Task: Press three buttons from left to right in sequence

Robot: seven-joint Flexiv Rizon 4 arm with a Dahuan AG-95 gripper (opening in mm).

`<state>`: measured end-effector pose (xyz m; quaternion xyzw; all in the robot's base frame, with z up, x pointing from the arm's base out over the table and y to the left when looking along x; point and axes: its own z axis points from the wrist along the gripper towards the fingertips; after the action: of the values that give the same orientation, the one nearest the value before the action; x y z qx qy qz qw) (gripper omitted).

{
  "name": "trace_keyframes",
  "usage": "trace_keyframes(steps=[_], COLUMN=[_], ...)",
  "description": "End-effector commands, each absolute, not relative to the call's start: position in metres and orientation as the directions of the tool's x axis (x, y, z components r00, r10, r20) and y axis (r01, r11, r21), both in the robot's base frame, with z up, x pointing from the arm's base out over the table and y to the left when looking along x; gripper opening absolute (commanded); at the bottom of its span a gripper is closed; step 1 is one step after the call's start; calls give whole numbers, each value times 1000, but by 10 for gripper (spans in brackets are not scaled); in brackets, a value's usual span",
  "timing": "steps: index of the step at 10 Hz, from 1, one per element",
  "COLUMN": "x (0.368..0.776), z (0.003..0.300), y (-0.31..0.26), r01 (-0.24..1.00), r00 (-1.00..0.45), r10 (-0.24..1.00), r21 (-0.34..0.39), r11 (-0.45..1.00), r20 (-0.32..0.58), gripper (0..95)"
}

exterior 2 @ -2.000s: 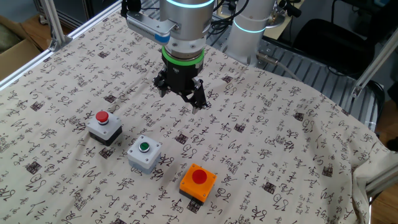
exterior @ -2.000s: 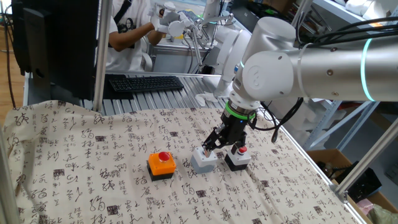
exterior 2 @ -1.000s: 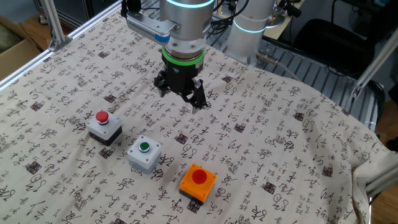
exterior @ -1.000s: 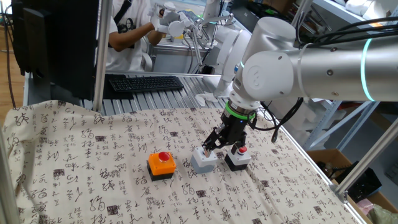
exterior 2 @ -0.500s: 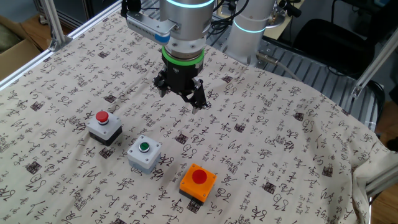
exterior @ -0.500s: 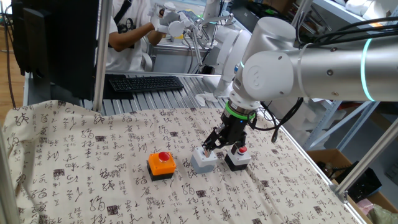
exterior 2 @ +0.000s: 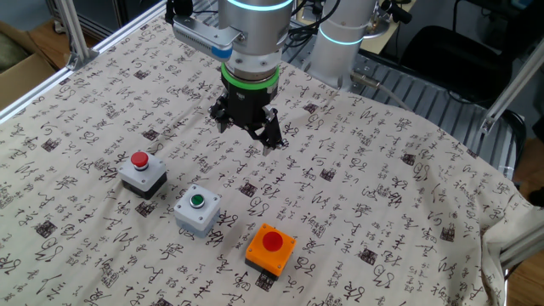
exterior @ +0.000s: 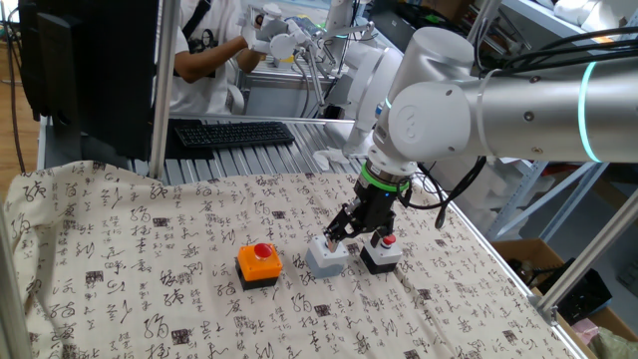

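Three buttons sit in a row on the patterned cloth. The orange box with a red button [exterior: 259, 263] [exterior 2: 271, 246] is leftmost in one fixed view. The light grey box [exterior: 327, 258], green-buttoned in the other fixed view [exterior 2: 197, 210], is in the middle. The dark-based box with a small red button [exterior: 382, 252] [exterior 2: 142, 172] ends the row. My gripper [exterior: 355, 231] [exterior 2: 246, 129] hangs above the cloth beyond the row, away from all three boxes. Its fingers stand wide apart and open, with nothing between them.
A black keyboard [exterior: 234, 133] lies on the slatted surface behind the cloth, where a person [exterior: 207, 42] stands. An aluminium post [exterior: 163, 90] rises at the back left. The cloth [exterior 2: 399, 204] covers the table, and a cardboard box [exterior 2: 19, 59] sits past one corner.
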<state>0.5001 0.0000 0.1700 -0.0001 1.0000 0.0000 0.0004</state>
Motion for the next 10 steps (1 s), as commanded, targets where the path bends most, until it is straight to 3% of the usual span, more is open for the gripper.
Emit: trace_keyframes(steps=[1, 2, 10], x=[500, 500, 500], z=[170, 170, 170], y=[0, 0, 0], r01=[429, 446, 431], r00=[-902, -893, -902], r10=[433, 449, 432], r21=[117, 174, 123], r11=[895, 878, 894], r20=[-1, 25, 15], gripper=[0, 0, 0])
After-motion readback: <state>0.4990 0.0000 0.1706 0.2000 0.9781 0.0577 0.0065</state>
